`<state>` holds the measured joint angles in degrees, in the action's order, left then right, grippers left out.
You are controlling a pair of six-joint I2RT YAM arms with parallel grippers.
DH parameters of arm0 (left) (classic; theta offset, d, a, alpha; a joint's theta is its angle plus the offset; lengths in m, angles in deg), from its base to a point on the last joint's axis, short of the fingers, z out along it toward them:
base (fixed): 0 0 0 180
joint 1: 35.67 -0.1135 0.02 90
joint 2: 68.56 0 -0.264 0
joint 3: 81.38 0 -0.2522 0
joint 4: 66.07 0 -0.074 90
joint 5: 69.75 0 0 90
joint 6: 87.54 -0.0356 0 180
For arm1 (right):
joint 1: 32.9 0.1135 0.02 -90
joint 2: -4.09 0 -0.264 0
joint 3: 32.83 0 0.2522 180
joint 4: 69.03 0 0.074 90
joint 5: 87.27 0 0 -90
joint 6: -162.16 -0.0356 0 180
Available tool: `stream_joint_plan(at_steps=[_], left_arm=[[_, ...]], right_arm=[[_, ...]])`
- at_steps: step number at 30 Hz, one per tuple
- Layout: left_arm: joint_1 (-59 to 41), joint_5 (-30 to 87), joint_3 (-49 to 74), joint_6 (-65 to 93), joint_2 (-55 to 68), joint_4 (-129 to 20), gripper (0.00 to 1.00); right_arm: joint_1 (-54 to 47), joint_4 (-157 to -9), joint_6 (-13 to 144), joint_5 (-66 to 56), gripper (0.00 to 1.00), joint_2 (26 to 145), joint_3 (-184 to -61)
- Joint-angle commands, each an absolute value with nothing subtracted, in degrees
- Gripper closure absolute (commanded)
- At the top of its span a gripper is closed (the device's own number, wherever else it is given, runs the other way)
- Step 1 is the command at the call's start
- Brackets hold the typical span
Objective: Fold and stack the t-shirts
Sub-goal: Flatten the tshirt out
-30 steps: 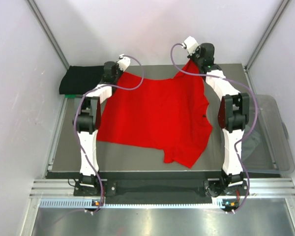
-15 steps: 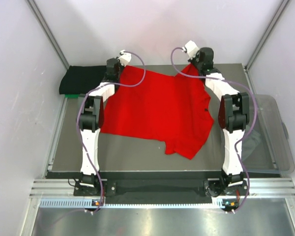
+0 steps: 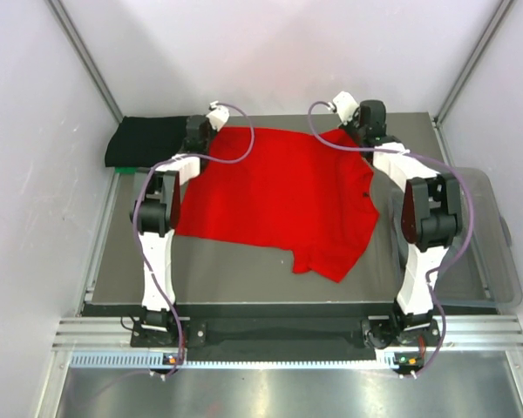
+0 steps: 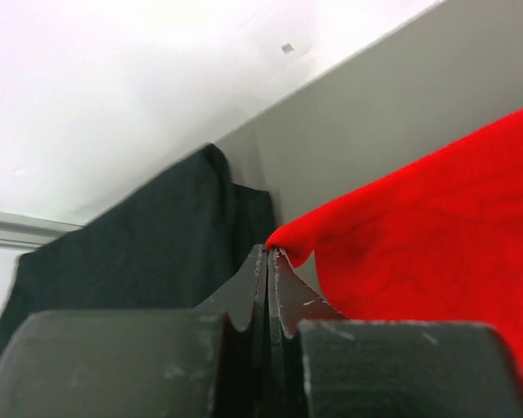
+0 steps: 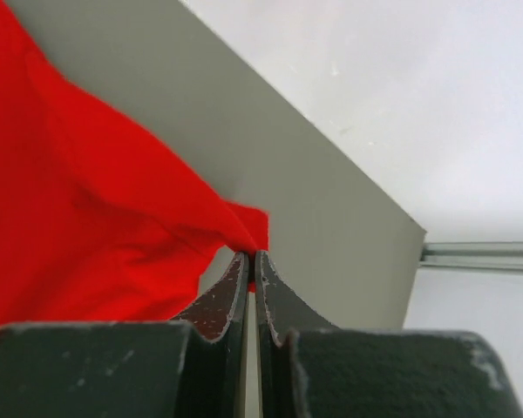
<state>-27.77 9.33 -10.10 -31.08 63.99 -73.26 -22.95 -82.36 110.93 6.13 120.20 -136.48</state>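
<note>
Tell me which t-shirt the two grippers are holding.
The red t-shirt, spread out: the left gripper and the right gripper each pinch one far corner. The black t-shirt lies at the far left, gripped by neither.

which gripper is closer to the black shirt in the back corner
Left. The left gripper pinches a corner of the red t-shirt right beside the black t-shirt; the right gripper holds the other far corner, across the red cloth.
</note>
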Motion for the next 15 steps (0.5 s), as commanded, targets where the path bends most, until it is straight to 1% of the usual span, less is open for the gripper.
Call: stream_joint_plan(at_steps=[1, 5, 15], left_arm=[[-28.1, 10.0, -8.7, -29.7, 56.3, -77.4, 1.00], [-28.7, 10.0, -7.1, -28.7, 53.4, -77.1, 1.00], [-30.6, 9.9, -2.9, -25.9, 47.0, -76.0, 1.00]], right_arm=[[-23.9, -82.4, 108.5, 4.5, 1.00, 112.7, -135.8], [-23.4, -87.6, 106.4, 2.8, 1.00, 110.4, -135.6], [-21.5, -89.6, 103.5, 2.9, 1.00, 108.1, -133.4]])
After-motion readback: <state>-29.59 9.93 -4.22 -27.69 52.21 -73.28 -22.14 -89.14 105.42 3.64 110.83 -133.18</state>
